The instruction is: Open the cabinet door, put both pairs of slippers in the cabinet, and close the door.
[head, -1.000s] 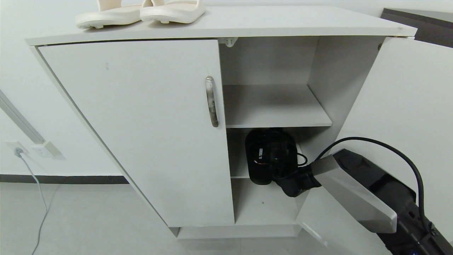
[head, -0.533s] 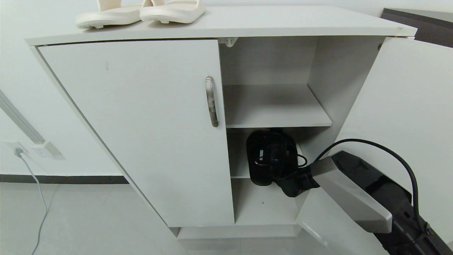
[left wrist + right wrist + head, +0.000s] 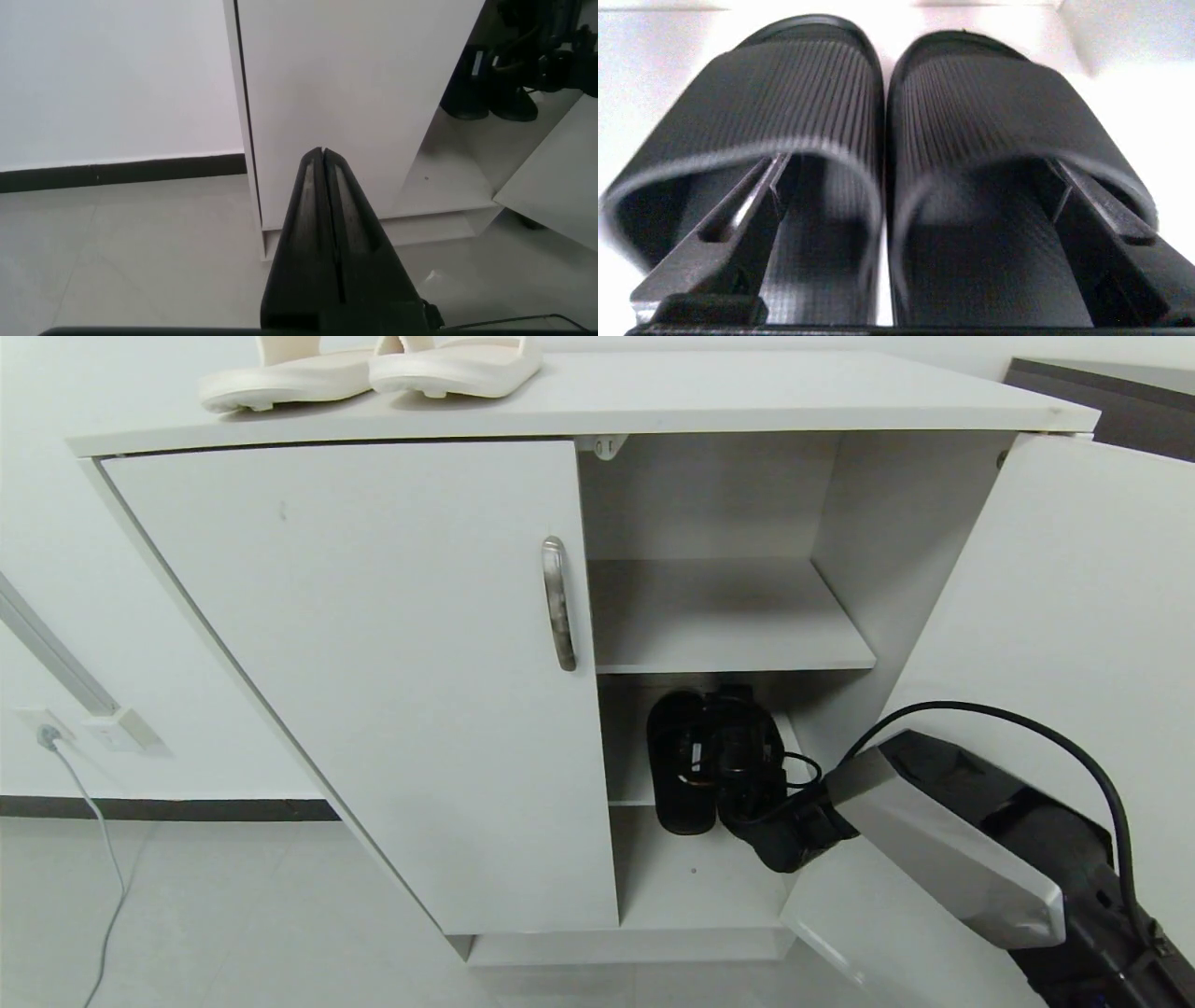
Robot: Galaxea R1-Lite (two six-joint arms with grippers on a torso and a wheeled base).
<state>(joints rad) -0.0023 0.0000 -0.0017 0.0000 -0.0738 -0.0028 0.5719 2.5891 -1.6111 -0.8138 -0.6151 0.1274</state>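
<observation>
Right pincer (image 3: 913, 168), wide apart, inside black slippers (image 3: 680, 775)

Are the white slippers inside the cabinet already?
No, the white slippers lie on top of the cabinet, not on any shelf inside it.

The right arm (image 3: 943, 859) wears an angular silver-grey shell over black parts, a black cable (image 3: 952, 703) arching above it.
</observation>
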